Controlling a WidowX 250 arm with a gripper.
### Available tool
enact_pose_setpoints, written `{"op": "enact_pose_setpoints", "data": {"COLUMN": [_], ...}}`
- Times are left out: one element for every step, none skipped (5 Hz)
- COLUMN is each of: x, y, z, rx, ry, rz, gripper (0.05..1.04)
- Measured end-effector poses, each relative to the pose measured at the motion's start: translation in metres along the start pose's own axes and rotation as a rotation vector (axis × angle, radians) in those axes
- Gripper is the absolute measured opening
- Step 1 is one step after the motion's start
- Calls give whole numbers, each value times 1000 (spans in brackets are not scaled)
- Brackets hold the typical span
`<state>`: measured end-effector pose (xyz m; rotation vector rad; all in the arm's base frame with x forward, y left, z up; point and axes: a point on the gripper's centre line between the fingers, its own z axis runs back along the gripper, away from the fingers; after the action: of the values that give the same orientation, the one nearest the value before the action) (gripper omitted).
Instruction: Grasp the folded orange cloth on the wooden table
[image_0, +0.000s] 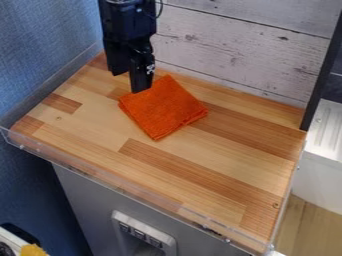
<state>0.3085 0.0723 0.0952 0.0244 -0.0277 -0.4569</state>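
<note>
One orange cloth (163, 107) lies on the wooden surface (93, 120), a corner pointing near; we see it as roughly square, with no clear long axis. Farther back and left hangs the pincer (129, 83), its fingers parted, so the cloth lies near and right of it. We cannot tell whether the right finger touches the cloth's far-left edge.

From where I stand, I count one cloth (162, 107), one gripper (129, 83), one counter (200, 162), one panel (147, 226) and three switches (139, 233) (yes, three; I ran through them twice).
</note>
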Motion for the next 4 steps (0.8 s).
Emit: {"op": "enact_pose_setpoints", "data": {"x": [10,18,25,31], "y": [-4,-5,-3,1], "z": [5,7,7,6], "rx": [1,-8,-24,-31], "ry": [-3,-1,4,6], "rz": [-50,-88,-110,-129], "gripper": [998,997,997,999]}}
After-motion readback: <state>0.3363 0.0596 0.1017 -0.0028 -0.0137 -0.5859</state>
